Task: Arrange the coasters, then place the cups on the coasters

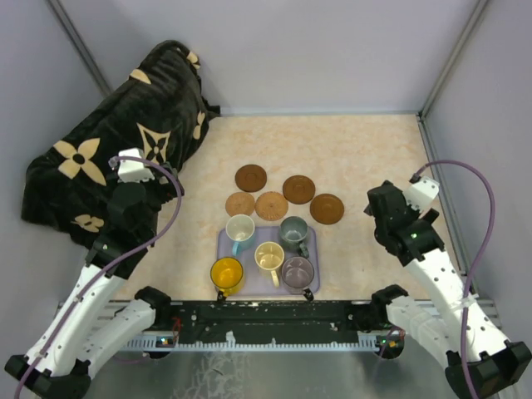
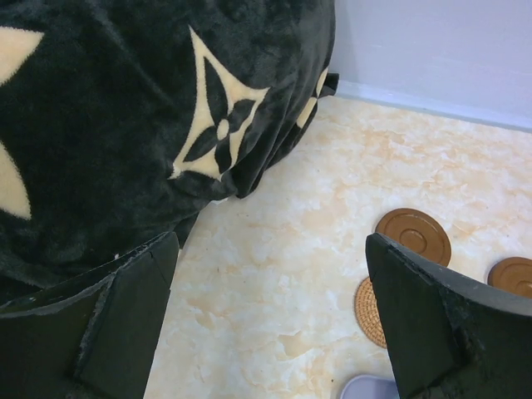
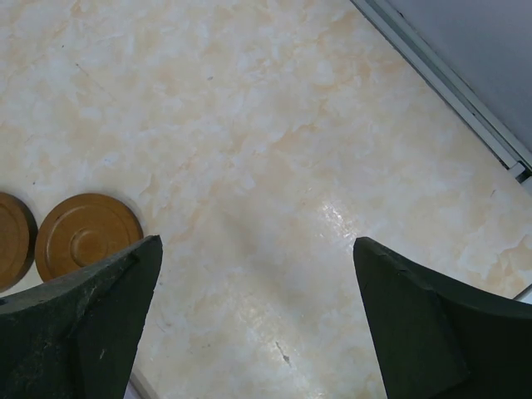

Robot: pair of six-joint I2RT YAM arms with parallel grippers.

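Observation:
Several round coasters lie in a cluster mid-table: dark brown ones (image 1: 251, 177) (image 1: 298, 189) (image 1: 327, 209) and lighter tan ones (image 1: 240, 204) (image 1: 271, 205). Just in front of them, the cups stand together on a lavender tray (image 1: 314, 251): white-and-blue (image 1: 240, 228), grey-green (image 1: 293, 231), cream (image 1: 268, 257), yellow (image 1: 226, 272), mauve (image 1: 298, 271). My left gripper (image 2: 270, 241) hovers open and empty by the blanket, left of the coasters; a dark coaster (image 2: 413, 235) and a woven tan coaster (image 2: 370, 312) show beside its right finger. My right gripper (image 3: 256, 242) is open over bare table, right of a dark coaster (image 3: 87, 235).
A black plush blanket (image 1: 116, 141) with cream flower shapes is heaped at the back left, close to my left arm. Grey walls enclose the table at the back and on both sides. The tray's corner (image 2: 370, 386) shows under the left gripper.

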